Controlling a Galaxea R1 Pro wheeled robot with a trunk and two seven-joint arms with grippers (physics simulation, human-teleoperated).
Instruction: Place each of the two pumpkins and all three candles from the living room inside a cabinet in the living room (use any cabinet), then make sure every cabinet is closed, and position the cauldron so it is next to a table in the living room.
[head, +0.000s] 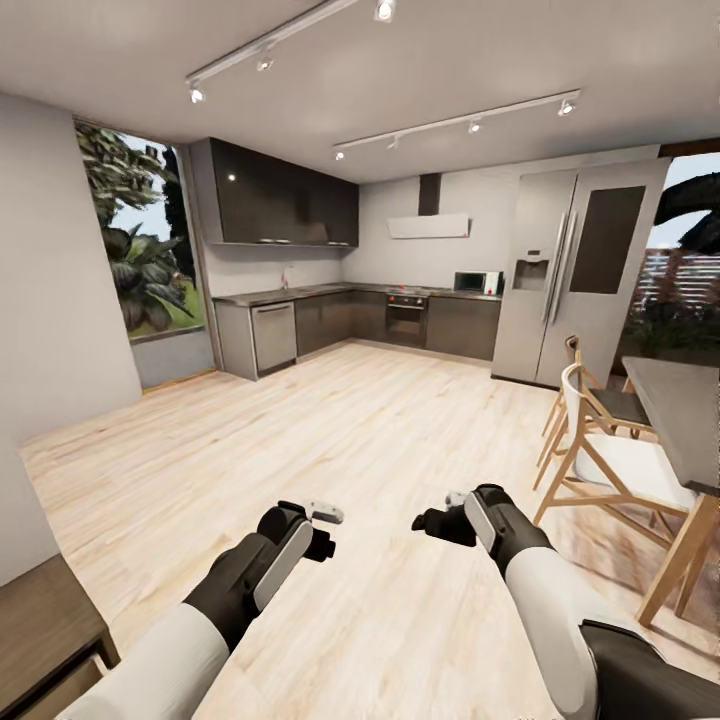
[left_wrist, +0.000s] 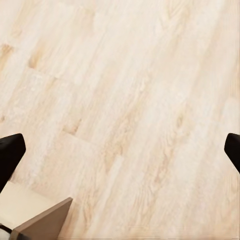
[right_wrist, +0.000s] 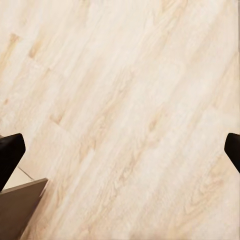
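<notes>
The robot stands on a pale wooden floor (head: 330, 420) facing an open kitchen, with both arms held low in front of it and nothing in either. The left gripper (left_wrist: 120, 150) has its two dark fingertips spread wide at the picture's opposite edges, with bare floorboards between them; the right gripper (right_wrist: 120, 150) is spread just as wide and equally empty. A dark-brown wooden unit (head: 45, 630) shows at the near left corner of the floor, and it may be the cabinet, though too little of it is visible to tell whether it is closed. A table (head: 680, 410) with wooden chairs (head: 600, 460) stands along the floor's right edge. I judge the robot to be in transit, with no visible sign of any completed step.
</notes>
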